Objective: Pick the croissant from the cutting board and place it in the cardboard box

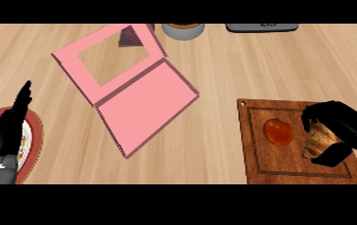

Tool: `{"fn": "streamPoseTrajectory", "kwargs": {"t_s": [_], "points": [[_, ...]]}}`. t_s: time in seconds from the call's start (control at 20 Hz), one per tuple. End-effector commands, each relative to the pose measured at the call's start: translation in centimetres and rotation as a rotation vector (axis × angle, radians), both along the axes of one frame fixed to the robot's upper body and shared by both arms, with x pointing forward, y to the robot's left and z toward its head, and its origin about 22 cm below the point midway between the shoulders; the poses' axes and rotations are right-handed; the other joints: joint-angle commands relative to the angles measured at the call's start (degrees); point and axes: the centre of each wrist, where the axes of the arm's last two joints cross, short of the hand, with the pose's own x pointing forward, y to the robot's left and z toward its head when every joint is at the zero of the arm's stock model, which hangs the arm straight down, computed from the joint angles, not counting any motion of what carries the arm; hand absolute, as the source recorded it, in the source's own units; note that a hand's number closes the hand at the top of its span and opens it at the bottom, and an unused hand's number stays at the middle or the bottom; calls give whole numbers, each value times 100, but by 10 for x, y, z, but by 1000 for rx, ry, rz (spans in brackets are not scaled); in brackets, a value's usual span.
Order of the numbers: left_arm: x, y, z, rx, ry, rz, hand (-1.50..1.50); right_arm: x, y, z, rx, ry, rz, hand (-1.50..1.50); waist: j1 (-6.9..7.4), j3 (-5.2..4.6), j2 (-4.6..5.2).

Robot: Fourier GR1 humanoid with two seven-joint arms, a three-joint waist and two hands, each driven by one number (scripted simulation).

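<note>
Right hand [333, 125] curled around croissant [318, 142]

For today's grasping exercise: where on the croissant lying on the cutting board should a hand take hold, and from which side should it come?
Take the croissant across its thick middle, coming down from above on the cutting board's right side. It lies flat, and the tomato crowds its left, so the right is freer. The right hand is curled over it this way.
</note>
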Motion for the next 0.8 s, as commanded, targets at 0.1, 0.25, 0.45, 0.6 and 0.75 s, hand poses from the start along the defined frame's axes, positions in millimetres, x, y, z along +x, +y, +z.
{"fn": "streamPoseTrajectory", "kwargs": {"t_s": [0.1,0.25,0.45,0.6,0.75], "points": [[-4,-2,-2,-2,26,10,0,0,53,18,50,-133,-339,150,-123,34,-60],[-6,0,-6,-6,6,8,0,0,97,54,142,-305,-368,150,-63,37,-32],[-9,15,7,-11,3,-14,0,-27,144,108,186,-445,-286,150,90,55,-1],[3,-20,2,-28,7,-40,0,-40,196,132,194,-456,-282,150,232,64,55],[9,-11,-1,-10,-18,-44,0,-52,228,158,240,-404,-231,150,270,68,91]]}}
